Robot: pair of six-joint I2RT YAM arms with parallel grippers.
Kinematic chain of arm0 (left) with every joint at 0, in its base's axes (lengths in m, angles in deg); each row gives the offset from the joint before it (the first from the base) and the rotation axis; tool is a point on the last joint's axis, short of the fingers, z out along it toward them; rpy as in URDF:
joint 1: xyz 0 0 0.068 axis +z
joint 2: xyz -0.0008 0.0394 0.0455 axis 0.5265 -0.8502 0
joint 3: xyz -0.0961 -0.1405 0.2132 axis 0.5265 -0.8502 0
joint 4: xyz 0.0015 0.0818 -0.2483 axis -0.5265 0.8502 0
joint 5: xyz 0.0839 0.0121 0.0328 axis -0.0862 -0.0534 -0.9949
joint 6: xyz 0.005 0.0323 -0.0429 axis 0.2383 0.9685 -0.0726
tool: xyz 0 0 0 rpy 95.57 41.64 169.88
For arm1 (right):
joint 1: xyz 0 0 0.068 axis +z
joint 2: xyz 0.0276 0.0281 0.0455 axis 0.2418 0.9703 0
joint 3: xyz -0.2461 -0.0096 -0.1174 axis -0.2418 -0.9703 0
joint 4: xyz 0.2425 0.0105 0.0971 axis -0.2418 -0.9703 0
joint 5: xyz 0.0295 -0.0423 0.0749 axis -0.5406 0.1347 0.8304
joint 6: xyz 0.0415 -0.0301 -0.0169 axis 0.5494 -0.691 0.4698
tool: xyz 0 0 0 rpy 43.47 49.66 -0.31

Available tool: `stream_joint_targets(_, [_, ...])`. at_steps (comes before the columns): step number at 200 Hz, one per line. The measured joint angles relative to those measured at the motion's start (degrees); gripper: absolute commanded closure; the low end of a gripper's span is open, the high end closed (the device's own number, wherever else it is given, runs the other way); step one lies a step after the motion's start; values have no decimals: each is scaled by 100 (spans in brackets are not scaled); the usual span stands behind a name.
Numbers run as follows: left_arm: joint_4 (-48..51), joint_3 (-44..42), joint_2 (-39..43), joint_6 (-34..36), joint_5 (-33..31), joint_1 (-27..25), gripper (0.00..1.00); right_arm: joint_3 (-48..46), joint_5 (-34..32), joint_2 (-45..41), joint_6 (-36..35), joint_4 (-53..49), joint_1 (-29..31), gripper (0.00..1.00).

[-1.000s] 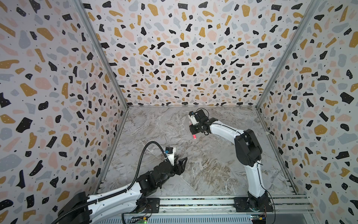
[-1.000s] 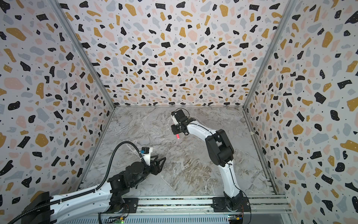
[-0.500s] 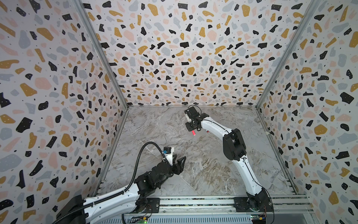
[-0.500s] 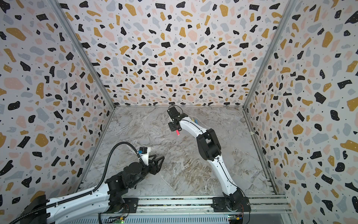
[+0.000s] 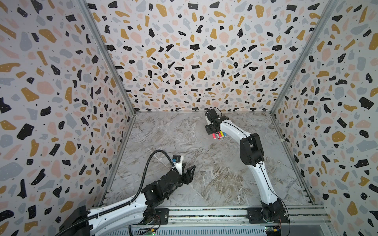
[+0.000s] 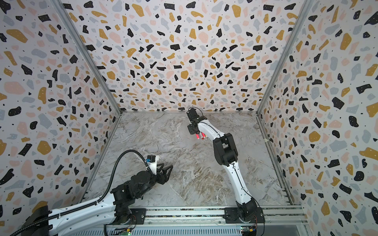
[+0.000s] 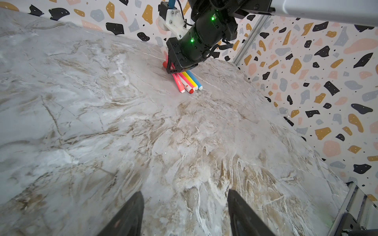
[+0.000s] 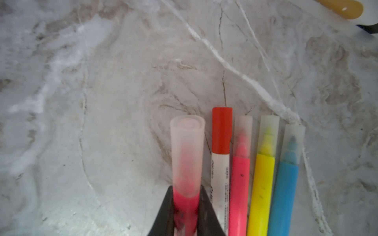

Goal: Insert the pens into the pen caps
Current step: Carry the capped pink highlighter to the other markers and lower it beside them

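Right jaws: clamped on the barrel of a pink pen, just behind its clear cap, which is seated over the tip. The pen points away from my wrist. I cannot tell whether it touches the table.

Just beside it, four more pens lie flat on the table in a parallel row, barrels touching or nearly so. In order away from the held one:
- white pen with a red cap
- second pink pen
- yellow pen
- blue pen

The last three each wear a clear cap, and the tips show through.

In both top views the bunch of pens sits toward the far side of the table, right of middle, under my right wrist.

Left jaws: apart, nothing between them. They hang over bare table at the near left, pointing toward the pens and well apart from them.
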Motion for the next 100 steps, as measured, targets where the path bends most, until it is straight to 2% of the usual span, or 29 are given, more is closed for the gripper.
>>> stream_joint_targets(28, [-2,2,-28,0,0,0,35,-114,-15,-9,-37,72,-35,80])
stream_joint_targets(54, [28,2,-50,2,2,0,35,-240,-4,-7,-66,70,-85,64])
stream_joint_targets(81, [50,9,-42,17,0,0,35,-358,-4,-28,-68,111,-107,64])
stream_joint_targets(100, [153,61,-24,20,-2,0,35,-793,-2,-245,-42,313,-118,66])
